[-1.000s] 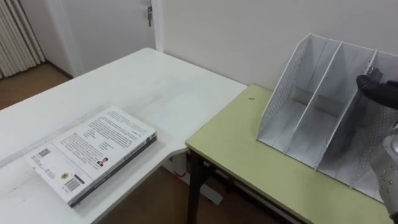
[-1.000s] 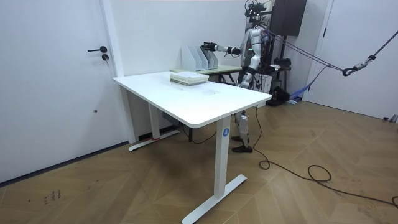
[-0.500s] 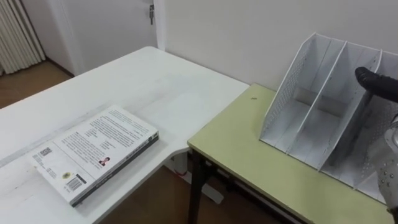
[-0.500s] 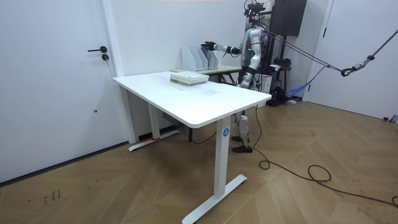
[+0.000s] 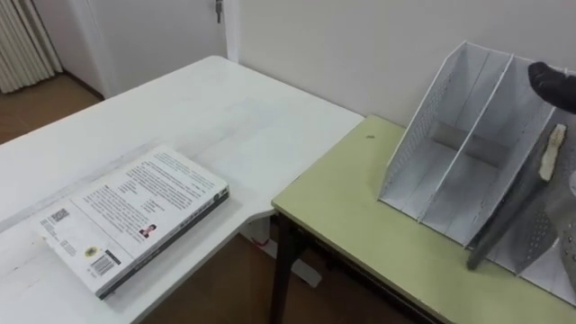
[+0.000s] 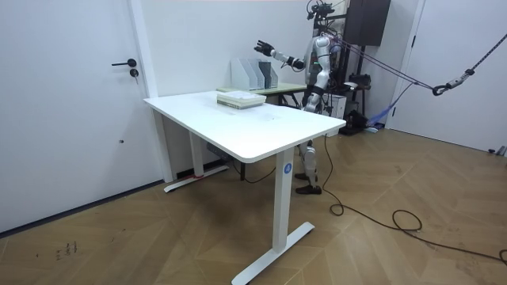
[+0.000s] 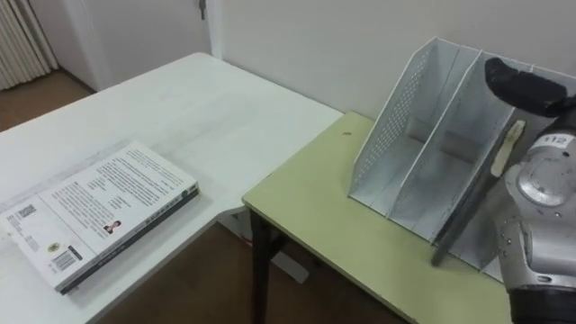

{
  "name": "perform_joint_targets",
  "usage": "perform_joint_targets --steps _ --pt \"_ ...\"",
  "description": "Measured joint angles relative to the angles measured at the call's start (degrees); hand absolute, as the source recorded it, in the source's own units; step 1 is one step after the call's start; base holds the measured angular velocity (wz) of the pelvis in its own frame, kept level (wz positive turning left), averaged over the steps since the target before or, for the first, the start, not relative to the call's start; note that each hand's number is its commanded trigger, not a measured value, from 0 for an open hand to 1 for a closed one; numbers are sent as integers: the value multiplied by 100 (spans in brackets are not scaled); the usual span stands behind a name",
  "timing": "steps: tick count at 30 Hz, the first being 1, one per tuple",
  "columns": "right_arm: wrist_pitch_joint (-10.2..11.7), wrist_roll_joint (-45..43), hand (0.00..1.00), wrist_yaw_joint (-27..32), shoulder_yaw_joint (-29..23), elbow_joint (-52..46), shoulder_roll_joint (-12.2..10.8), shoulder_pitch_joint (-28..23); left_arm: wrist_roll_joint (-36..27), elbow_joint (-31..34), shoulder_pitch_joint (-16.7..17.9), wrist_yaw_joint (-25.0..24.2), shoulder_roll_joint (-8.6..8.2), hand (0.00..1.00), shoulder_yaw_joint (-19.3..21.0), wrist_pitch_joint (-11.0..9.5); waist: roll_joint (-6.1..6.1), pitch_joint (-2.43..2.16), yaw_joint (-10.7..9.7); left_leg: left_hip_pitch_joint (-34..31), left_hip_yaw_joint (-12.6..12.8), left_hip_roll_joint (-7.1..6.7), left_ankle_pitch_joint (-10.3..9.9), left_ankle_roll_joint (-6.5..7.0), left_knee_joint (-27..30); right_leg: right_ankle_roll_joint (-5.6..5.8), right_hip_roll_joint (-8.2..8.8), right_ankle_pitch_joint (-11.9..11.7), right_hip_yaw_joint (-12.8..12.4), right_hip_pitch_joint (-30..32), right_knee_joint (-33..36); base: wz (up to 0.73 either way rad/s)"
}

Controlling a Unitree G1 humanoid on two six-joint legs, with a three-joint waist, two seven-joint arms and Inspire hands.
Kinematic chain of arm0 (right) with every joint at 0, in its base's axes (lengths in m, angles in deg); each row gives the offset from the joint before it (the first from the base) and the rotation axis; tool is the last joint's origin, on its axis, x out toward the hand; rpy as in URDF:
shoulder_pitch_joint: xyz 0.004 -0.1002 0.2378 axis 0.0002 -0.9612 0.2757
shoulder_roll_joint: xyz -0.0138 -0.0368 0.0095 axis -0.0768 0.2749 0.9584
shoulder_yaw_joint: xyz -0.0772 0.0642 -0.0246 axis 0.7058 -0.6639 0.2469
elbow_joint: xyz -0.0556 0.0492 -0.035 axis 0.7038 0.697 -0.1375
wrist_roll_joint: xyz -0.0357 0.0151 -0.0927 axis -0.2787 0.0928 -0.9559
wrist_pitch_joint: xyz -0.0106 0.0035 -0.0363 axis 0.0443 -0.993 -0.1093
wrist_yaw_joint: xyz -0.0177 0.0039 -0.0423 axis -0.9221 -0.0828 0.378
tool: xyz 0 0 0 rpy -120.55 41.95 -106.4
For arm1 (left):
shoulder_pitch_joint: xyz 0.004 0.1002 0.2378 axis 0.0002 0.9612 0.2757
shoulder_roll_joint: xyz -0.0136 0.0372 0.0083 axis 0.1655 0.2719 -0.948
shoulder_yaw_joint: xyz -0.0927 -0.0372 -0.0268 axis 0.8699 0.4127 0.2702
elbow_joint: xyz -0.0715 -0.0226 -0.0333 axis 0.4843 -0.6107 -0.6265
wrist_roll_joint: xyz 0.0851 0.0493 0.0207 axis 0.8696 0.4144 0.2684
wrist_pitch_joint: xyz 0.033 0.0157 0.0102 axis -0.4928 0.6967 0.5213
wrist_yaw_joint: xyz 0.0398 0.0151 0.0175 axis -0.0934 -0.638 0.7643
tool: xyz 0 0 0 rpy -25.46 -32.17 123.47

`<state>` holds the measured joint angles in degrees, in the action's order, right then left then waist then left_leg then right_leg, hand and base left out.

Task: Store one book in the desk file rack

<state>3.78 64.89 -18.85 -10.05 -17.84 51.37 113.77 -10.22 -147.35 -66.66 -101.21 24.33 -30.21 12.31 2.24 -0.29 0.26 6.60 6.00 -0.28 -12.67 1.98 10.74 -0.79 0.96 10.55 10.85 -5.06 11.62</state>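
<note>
A white-covered book (image 5: 135, 219) lies flat on the white table (image 5: 207, 117), well left of the rack; it also shows as the book (image 7: 97, 213) and the book (image 6: 240, 99). The white file rack (image 5: 454, 171) stands on the green desk (image 5: 360, 225), one of its slots holding a thin dark item. My right hand (image 6: 262, 46) is raised in the air above the file rack (image 6: 257, 73), fingers spread and holding nothing. In the eye views its dark shape, the right hand (image 5: 553, 84), enters from the top right over the file rack (image 7: 423, 153). My left hand (image 6: 312, 104) hangs at my side.
The green desk butts against the white table's far corner, with a gap of wooden floor (image 5: 216, 288) below. A wall runs close behind the rack. I stand at the green desk, facing the rack.
My right hand has lifted from level with the rack's top to well above it. The book has not moved; the eye view has shifted slightly.
</note>
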Motion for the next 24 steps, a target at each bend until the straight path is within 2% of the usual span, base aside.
perform_joint_targets --steps 5,8,10,14,17,20,24 --pt "9 5 0 -813 381 -633 29 -35 -34 -102 -31 -4 33 0 -114 -116 -20 19 -46 27 15 46 0 -2 13 -16 -4 -14 11 -40 -6 0" --pt "7 20 0 -1422 464 -1112 28 -332 -33 -169 -48 -28 29 0 -95 -182 -29 27 -4 9 11 51 -3 -5 -17 -18 -6 -21 2 -42 -1 0" --pt "7 87 0 -1943 536 -1481 29 -503 -28 -167 -65 -38 29 0 -37 -191 -19 26 16 -9 26 53 -3 -5 -43 -19 -10 -23 -28 -2 4 -5" --pt "0 52 0 -2599 730 -1792 54 -503 -18 -183 -46 -109 62 0 -42 -224 17 18 15 0 79 52 5 -13 -31 -24 -20 -26 -81 9 -2 -7" --pt "-18 34 0 -3270 963 -2098 54 -507 -37 -171 -73 -179 111 0 -102 -232 64 30 7 -12 102 61 4 -13 -20 -24 -19 -26 -80 21 -4 -3" --pt "-105 -8 0 -4076 1328 -2205 40 -523 -39 -203 -136 -184 170 0 -205 -231 115 26 20 -30 88 67 3 -14 -37 -22 -24 -27 -107 34 -5 0" --pt "-359 -51 0 -5071 1698 -2224 36 -552 -14 -240 -317 -289 186 0 -294 -187 138 14 160 -35 91 69 3 -14 -48 -21 -28 -34 -125 50 -1 0"
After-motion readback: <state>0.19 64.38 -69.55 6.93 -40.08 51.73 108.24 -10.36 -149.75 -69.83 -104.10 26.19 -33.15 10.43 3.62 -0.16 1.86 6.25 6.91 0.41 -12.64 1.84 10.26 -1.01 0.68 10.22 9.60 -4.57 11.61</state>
